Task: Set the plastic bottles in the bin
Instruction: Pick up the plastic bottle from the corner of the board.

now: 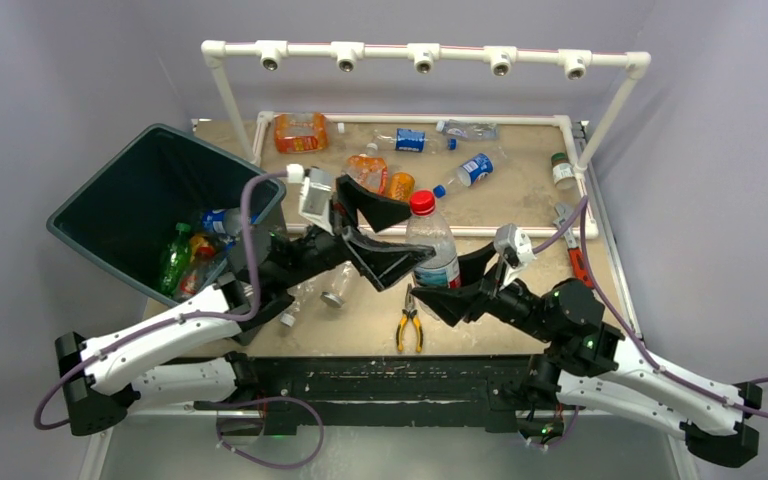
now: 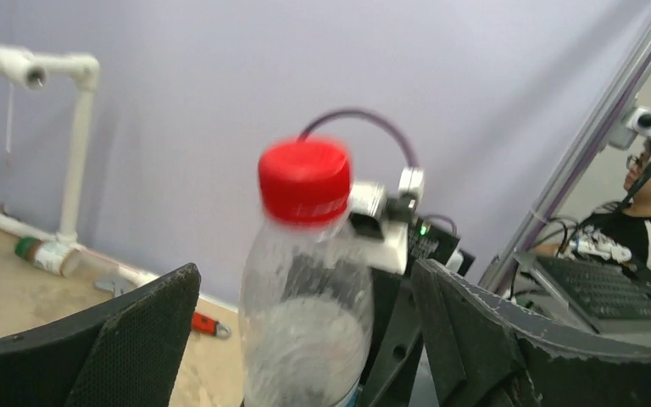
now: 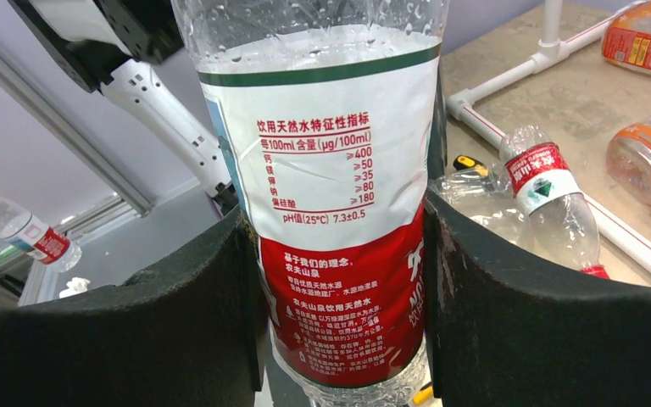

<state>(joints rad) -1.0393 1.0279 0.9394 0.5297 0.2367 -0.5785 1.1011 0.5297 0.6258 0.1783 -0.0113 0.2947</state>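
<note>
Apparent handover by the near edge: right gripper (image 3: 343,288) clamps the upright bottle (image 1: 432,245); left gripper (image 2: 305,271), spread open around it, should close next, then carry it to the left-edge bin (image 1: 100,175).

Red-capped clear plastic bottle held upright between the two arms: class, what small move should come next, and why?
Probably close the left gripper on the red-capped clear plastic bottle. Its jaws stand open on either side of the bottle's upper part, the right gripper is clamped lower down, and the dark rectangular plastic bin sits on the left arm's side, so a handover looks likely.
</note>
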